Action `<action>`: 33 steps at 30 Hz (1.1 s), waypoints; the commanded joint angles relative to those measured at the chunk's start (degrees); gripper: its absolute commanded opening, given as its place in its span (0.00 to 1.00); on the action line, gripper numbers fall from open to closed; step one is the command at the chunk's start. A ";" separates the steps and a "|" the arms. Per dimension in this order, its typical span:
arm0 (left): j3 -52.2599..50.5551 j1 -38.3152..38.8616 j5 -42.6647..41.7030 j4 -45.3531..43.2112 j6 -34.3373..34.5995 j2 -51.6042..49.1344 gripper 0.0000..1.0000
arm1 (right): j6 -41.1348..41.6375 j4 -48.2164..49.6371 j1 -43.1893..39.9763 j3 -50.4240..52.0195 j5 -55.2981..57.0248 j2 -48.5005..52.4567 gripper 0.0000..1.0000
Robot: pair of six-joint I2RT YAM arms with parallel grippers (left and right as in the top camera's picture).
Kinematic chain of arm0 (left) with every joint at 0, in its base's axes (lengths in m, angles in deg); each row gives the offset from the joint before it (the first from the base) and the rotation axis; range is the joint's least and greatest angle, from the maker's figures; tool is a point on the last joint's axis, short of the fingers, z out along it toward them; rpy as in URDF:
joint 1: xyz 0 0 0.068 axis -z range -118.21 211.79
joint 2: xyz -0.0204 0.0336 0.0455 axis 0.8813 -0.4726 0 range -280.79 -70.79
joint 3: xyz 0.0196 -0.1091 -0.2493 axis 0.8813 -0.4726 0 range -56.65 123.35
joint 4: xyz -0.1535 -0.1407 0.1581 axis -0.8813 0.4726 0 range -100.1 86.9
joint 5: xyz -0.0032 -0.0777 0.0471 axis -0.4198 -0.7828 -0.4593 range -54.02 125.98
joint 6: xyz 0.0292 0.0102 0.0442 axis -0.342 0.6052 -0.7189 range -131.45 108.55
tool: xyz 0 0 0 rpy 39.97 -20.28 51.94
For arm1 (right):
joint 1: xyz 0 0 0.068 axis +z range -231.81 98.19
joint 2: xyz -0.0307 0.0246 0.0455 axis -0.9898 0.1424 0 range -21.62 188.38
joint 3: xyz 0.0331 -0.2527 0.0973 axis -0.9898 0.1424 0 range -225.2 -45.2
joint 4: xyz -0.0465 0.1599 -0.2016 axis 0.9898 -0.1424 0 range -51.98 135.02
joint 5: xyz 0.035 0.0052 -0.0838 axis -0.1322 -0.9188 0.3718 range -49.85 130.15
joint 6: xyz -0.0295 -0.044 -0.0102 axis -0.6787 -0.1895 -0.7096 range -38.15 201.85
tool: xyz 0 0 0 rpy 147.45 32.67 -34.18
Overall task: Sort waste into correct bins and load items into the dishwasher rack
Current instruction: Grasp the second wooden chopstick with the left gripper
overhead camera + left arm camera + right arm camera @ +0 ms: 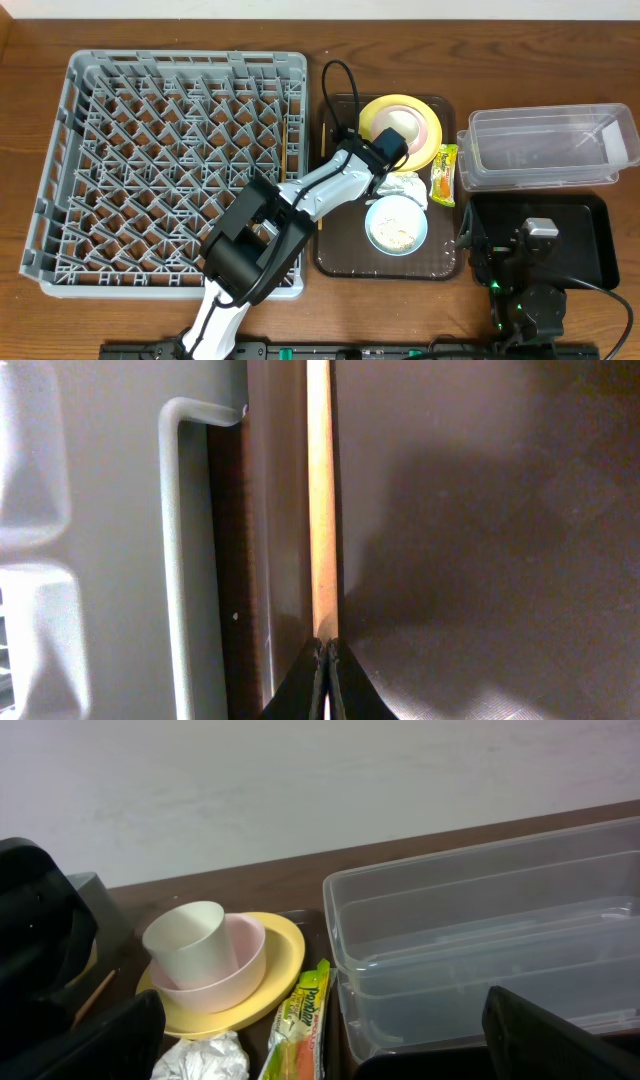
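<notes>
Touching the top of a thin wooden chopstick with the left gripper, jaws pressed tight together with nothing between them. Lying flat along the left side of the brown tray, just beside the grey wall of the dishwasher rack. Probably being nudged away from the tray's wall first so as to lift it over into the rack. Looks like a second stick resting at the right edge of the rack.

Hanging over the black bin with the right gripper, jaws spread wide, holding nothing. Likely waiting there, out of the way.

Stacked on the tray, maybe to save room: yellow plate at the bottom, pale pink bowl on it, cream cup tipped inside the bowl. Sitting near them, a light blue bowl with rice scraps in it, and a crumpled napkin just beside it. Lying at the right rim of the tray, next to the clear bin, a yellow, orange and green wrapper. Nothing in the clear bin yet, so no waste sorted there.

Printed with slanted letters on the wrapper, too blurry to read. No other writing to see.
</notes>
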 commanded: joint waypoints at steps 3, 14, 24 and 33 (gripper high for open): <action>-0.59 -0.07 0.31 0.17 0.52 -1.81 0.06 | -0.26 -0.17 -0.33 0.07 0.57 -0.07 0.99; 0.42 0.39 -10.54 -0.98 -6.08 -1.62 0.06 | -0.26 -0.20 -0.33 0.07 0.57 -0.07 0.99; 0.72 0.35 -11.19 -0.90 -6.21 6.01 0.12 | -0.26 -0.20 -0.33 0.07 0.57 -0.07 0.99; 0.59 -1.09 -10.21 -1.57 -5.70 7.21 0.30 | -0.26 -0.20 -0.33 0.07 0.57 -0.07 0.99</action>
